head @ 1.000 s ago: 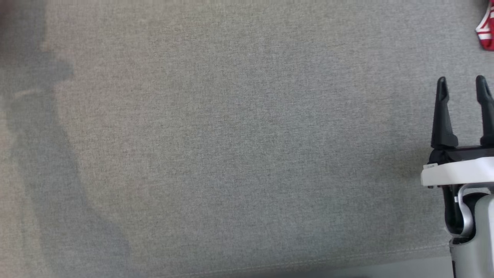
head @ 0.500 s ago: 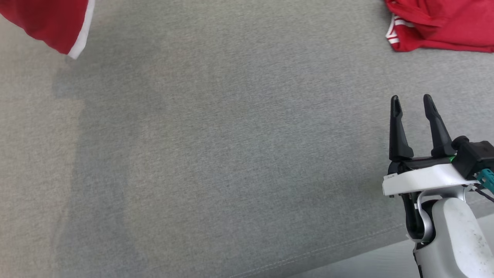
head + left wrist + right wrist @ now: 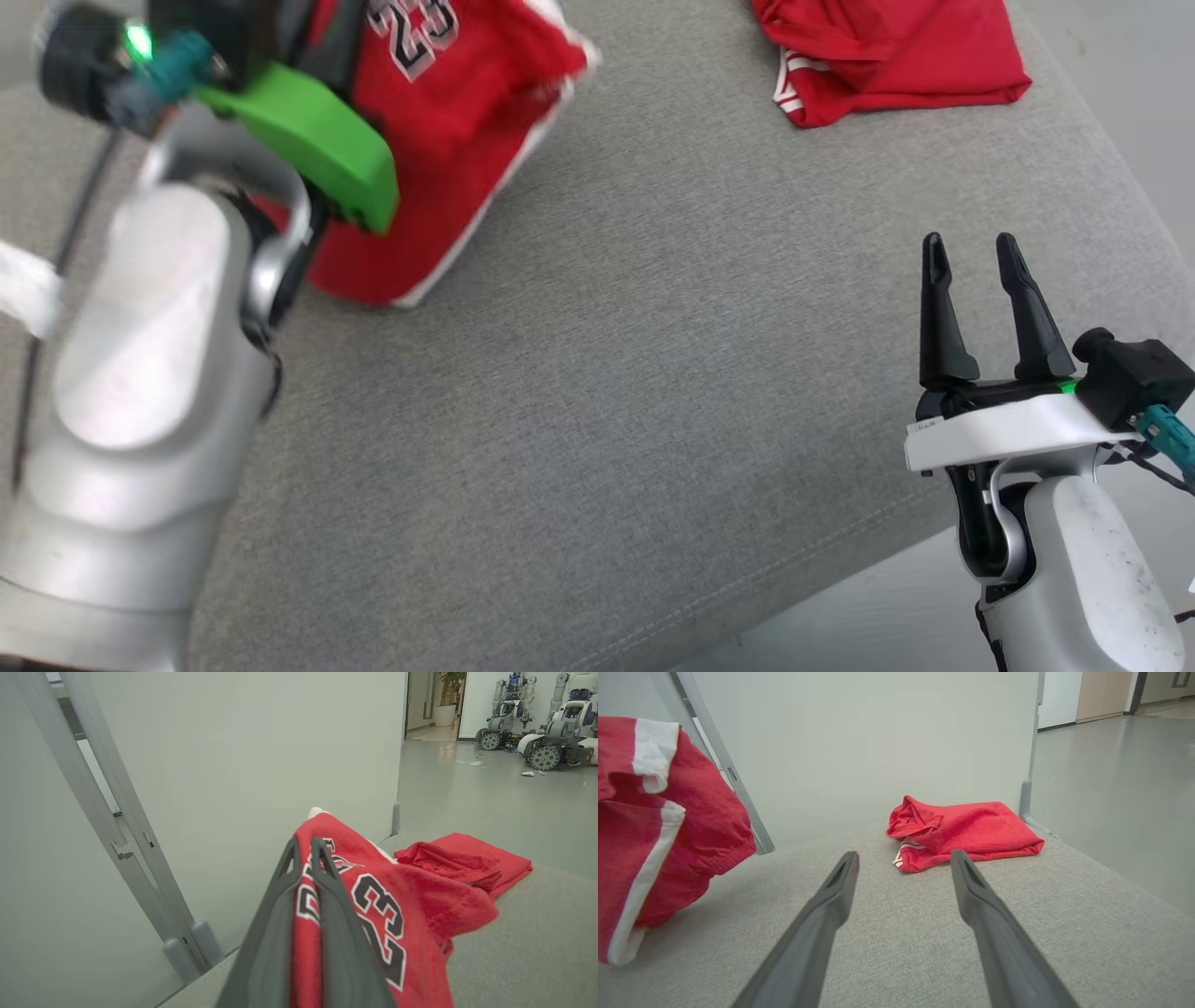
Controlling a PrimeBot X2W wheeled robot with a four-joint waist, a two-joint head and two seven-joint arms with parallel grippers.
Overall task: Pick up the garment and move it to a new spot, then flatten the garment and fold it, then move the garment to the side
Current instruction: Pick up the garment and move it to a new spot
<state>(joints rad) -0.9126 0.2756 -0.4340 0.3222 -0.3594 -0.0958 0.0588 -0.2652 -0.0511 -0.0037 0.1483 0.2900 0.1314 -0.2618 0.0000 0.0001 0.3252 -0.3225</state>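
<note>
Clamping red jersey, left end effector

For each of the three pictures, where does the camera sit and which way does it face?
Head view: on the head, looking down at the grey cushion; left forearm and open right gripper show.
Left wrist view: on that wrist, facing a pale wall; left gripper shut on the red jersey.
Right wrist view: on that wrist, facing the folded red garment between its open fingers.
Both wrist views share that garment and the wall.
</note>
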